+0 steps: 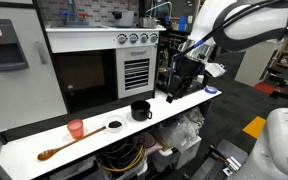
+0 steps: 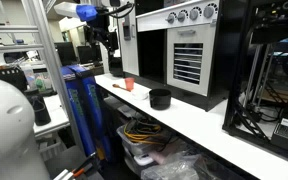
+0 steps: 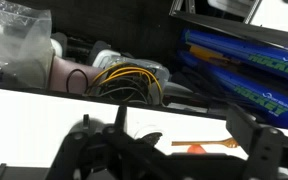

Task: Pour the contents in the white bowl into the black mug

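The white bowl sits on the white table between a pink-red cup and the black mug. The mug also shows in an exterior view, with the cup behind it. My gripper hangs above the table to the mug's side, well apart from it; it shows high up in an exterior view. In the wrist view its fingers are spread and empty, and the bowl and cup lie far below. The mug cannot be made out there.
A wooden spoon lies by the cup near the table's front edge. A large oven-like appliance stands behind the objects. A small blue item sits at the table's end. Cables and plastic bags fill the space under the table.
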You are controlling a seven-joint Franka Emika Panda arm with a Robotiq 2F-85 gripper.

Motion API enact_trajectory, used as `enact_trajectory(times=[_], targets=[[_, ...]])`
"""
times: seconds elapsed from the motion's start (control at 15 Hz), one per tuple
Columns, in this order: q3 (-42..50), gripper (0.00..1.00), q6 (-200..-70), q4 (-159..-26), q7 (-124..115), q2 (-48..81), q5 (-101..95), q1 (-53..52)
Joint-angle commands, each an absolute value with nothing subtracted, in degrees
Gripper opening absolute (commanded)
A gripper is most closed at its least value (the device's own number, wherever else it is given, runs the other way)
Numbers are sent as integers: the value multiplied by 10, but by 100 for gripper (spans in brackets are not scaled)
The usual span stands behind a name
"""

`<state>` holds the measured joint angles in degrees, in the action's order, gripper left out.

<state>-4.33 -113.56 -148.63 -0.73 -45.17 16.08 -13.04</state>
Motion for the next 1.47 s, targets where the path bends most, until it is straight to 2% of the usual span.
enact_trajectory(times=[0.0, 1.13, 1.4], targets=[[-49, 100, -1132, -1485, -3, -452, 166, -123], [-49, 100, -1132, -1485, -3, -452, 166, -123], [-38, 100, -1206, -1477, 35, -407, 174, -129]])
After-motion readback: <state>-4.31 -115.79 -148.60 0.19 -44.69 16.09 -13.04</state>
